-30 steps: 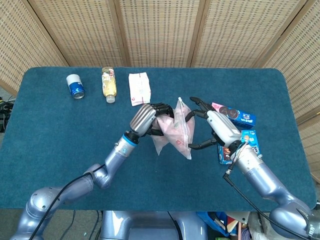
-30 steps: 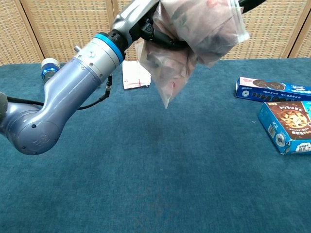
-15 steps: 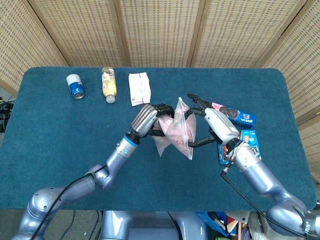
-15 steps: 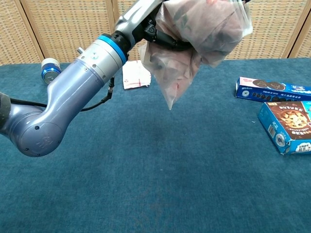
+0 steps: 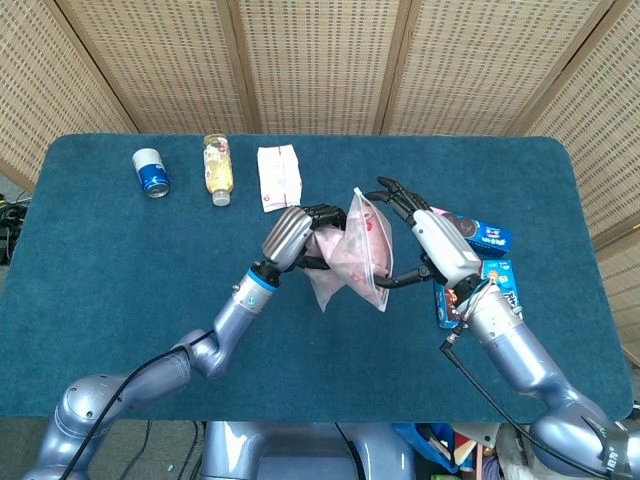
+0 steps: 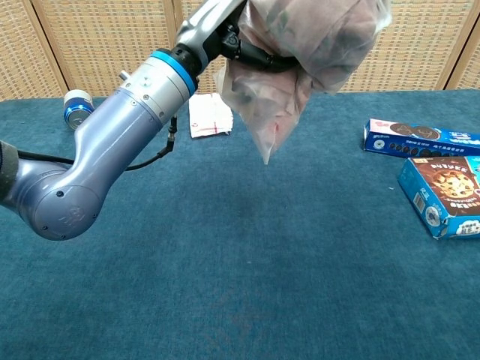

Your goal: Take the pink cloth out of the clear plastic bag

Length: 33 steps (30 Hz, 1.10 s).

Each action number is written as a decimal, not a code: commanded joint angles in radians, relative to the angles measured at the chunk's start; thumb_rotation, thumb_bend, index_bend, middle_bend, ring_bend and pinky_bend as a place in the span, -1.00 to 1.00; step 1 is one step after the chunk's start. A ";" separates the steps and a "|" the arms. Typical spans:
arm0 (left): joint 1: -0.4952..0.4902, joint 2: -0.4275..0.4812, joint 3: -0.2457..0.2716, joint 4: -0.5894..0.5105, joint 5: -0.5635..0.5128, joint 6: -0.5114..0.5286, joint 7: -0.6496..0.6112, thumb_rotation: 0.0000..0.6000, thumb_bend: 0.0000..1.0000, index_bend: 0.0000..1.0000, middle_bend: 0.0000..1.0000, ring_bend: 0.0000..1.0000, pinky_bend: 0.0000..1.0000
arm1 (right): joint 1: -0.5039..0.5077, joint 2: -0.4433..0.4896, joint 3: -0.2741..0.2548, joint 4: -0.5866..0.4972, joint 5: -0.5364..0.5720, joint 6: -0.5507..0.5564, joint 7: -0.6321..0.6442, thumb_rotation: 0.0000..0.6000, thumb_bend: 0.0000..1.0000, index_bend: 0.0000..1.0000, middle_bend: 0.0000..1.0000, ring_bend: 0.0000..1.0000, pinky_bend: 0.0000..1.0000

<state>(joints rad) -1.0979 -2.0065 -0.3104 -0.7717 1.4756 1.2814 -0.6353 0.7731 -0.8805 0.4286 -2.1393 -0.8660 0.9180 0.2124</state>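
The clear plastic bag (image 5: 362,250) with the pink cloth (image 5: 340,262) inside hangs in the air above the middle of the blue table (image 5: 120,290). My left hand (image 5: 290,236) grips the bag's left side, its dark fingers curled into the bunched plastic and cloth. My right hand (image 5: 428,238) stands at the bag's right side with fingers spread wide; the upper fingertips and the thumb touch the bag's edge. In the chest view the bag (image 6: 307,52) fills the top, a loose corner dangling down, and the left arm (image 6: 127,120) reaches up to it; the right hand is out of that frame.
At the table's back left lie a blue can (image 5: 152,172), a lying bottle (image 5: 218,168) and a white packet (image 5: 279,177). Two blue cookie boxes (image 6: 420,137) (image 6: 442,191) lie at the right, under my right forearm in the head view.
My right hand has risen slightly, its spread fingers still at the bag's right edge. The bag has tilted and lifted slightly. The left hand keeps its grip.
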 commanded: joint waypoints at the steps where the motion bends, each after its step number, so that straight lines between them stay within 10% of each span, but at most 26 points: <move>1: -0.002 -0.002 -0.002 -0.004 0.000 -0.001 0.001 1.00 -0.03 0.11 0.04 -0.02 0.26 | -0.008 0.016 0.006 -0.004 -0.012 -0.025 0.024 1.00 -1.00 -0.73 -1.00 -1.00 -1.00; 33: -0.003 0.002 -0.039 -0.021 -0.030 0.002 -0.005 1.00 -0.02 0.11 0.04 -0.02 0.26 | 0.008 0.027 -0.011 -0.023 0.015 -0.013 -0.049 1.00 -1.00 -0.47 -1.00 -1.00 -1.00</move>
<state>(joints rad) -1.1005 -2.0055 -0.3507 -0.7918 1.4453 1.2841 -0.6411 0.7775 -0.8530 0.4170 -2.1617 -0.8550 0.9069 0.1660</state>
